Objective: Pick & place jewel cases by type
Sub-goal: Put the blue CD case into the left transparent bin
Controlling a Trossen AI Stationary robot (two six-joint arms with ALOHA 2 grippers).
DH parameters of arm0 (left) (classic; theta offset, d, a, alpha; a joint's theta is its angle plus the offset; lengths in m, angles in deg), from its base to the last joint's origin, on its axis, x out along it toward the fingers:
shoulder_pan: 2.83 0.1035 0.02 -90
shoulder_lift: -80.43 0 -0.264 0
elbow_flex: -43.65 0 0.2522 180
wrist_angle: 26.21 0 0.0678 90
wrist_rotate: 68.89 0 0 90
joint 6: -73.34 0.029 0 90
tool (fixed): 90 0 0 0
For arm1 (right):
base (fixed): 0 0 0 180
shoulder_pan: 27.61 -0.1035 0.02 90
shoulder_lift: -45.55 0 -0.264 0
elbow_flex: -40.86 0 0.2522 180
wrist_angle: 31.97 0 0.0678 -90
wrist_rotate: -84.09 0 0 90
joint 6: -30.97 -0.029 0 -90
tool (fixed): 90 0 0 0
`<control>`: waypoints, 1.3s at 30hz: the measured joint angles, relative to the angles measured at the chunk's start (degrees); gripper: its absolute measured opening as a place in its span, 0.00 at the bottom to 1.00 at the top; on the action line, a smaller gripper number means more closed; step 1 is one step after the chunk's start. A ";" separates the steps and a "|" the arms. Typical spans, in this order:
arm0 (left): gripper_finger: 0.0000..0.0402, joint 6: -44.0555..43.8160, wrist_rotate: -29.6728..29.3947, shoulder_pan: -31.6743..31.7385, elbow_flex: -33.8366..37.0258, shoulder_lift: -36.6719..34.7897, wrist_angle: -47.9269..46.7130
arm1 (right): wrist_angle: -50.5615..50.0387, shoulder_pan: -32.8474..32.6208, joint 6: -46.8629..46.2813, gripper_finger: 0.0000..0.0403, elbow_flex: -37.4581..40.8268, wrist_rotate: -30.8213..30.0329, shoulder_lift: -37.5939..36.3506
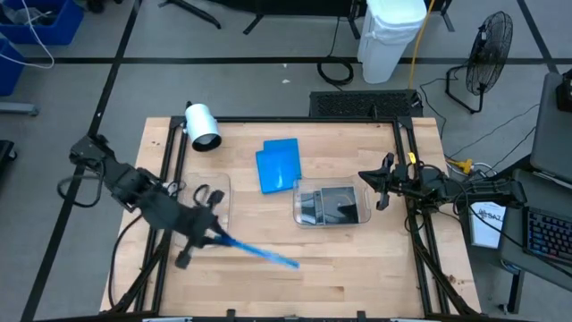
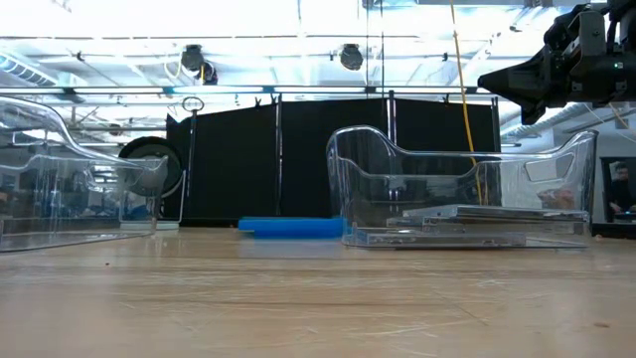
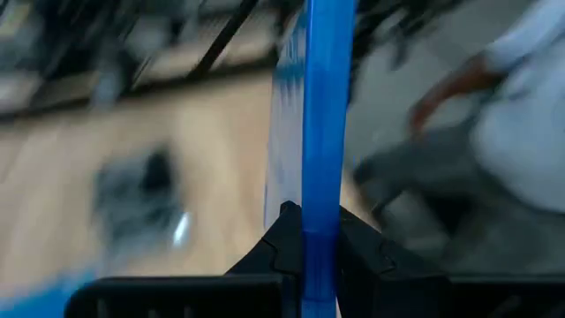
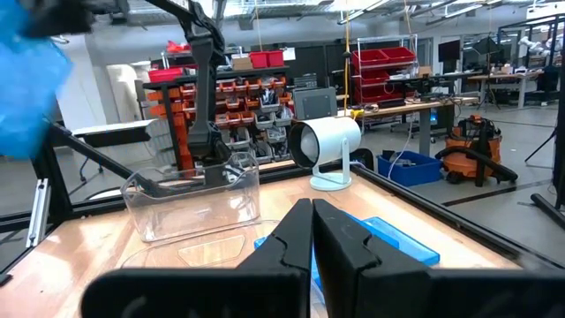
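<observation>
High view: left arm holds a blue case edge-on

Left gripper (image 1: 211, 234) is clamped on a blue jewel case (image 1: 259, 251), carried above the table (image 1: 357, 277) near the left clear tray (image 1: 219, 192). More blue cases (image 1: 278, 165) lie stacked mid-table. Dark cases (image 1: 332, 206) sit in the right clear tray (image 1: 300, 215). Right gripper (image 1: 380, 183) hangs closed and empty beside that tray

This is a workshop or robotics lab: red metal shelving (image 4: 381, 66) with storage bins at the upper right, orange plastic bins (image 4: 252, 102) behind, and a black floor fan (image 1: 490, 45).
</observation>
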 joint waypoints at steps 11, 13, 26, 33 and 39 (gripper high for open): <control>0.09 -9.04 -13.98 -5.02 17.60 -18.94 6.64 | 0.00 0.00 0.00 0.01 -0.01 0.00 0.00; 0.09 -16.18 -21.26 -5.93 19.00 -23.11 2.86 | 0.00 0.00 0.00 0.01 -0.01 0.00 0.00; 0.09 -66.37 -22.93 -6.37 19.52 -23.40 -48.65 | 0.00 0.00 -0.01 0.01 0.00 0.00 0.00; 0.09 -68.60 -8.62 -6.37 19.55 -17.19 -50.15 | 0.00 0.01 -0.01 0.01 -0.01 0.00 0.00; 0.11 -60.85 -10.32 -6.31 19.55 -10.83 -50.05 | 0.00 0.00 -0.01 0.01 -0.01 0.00 0.00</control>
